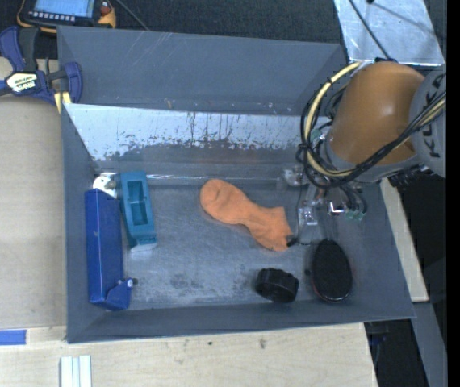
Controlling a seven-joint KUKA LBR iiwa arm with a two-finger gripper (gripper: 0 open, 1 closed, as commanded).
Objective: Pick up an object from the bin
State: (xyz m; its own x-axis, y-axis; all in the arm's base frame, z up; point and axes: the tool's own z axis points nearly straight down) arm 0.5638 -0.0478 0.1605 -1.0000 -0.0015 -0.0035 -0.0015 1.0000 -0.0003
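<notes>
You are looking at the claw hanging at the right end of a soft orange sock-like lump, which is lying mid-floor in the grey bin. Whether the claw is clenched or released cannot be told. A black oval object is lying just beside it.

Open floor lies between the orange soft lumpy cloth and the grey metal bin's front wall. Beside my claw it is tight: a black oval pad and a black round cap sit just below (close together). A long blue plastic bar and a blue plastic block crowd the opposite wall.
</notes>
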